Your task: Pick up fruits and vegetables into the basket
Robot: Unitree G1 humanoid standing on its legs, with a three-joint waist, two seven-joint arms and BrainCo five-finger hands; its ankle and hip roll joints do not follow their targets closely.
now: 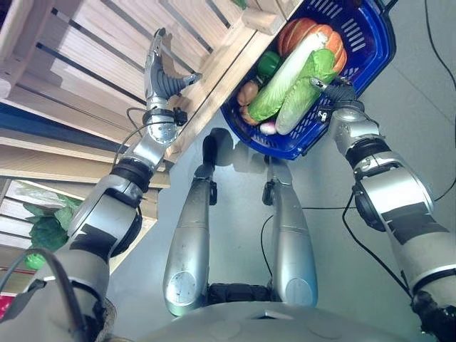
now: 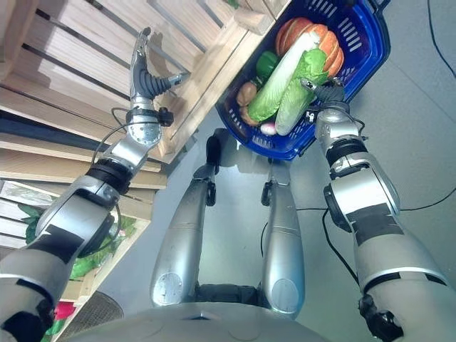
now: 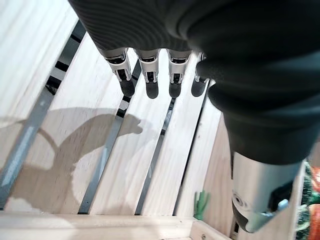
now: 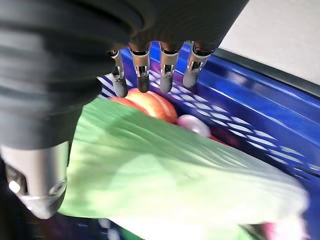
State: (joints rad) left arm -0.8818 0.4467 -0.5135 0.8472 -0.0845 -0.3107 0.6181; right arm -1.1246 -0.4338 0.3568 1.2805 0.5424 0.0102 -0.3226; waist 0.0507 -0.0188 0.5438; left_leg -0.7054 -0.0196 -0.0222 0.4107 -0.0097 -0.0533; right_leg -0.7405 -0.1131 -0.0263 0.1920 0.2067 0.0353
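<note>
Left eye view, nearest first: I log my left hand (image 1: 165,77) raised over the slatted wooden crate (image 1: 85,57), fingers straight and relaxed, holding nothing. My right hand (image 1: 333,91) sits at the near rim of the blue plastic basket (image 1: 370,50), over the produce. The basket holds two napa cabbages (image 1: 292,71) lying side by side, an orange pumpkin (image 1: 313,32) behind them, a green pepper (image 1: 268,63), a brownish potato (image 1: 248,92) and a small pale onion-like bulb (image 1: 268,127). Leafy greens (image 1: 44,228) lie on a lower shelf at my left.

Right eye view: same layout; the basket's corner touches the wooden rack's edge (image 2: 221,78).

Left wrist view: I see the dark-tipped fingers (image 3: 150,85) extended in a row above the pale slats (image 3: 125,165), apart from the wood.

Right wrist view: my fingers (image 4: 142,75) reach straight, loose, gripping nothing, just above a cabbage (image 4: 175,175), a reddish-orange fruit (image 4: 147,102) and the pale bulb (image 4: 192,125), against the blue slotted wall (image 4: 260,125).
</note>
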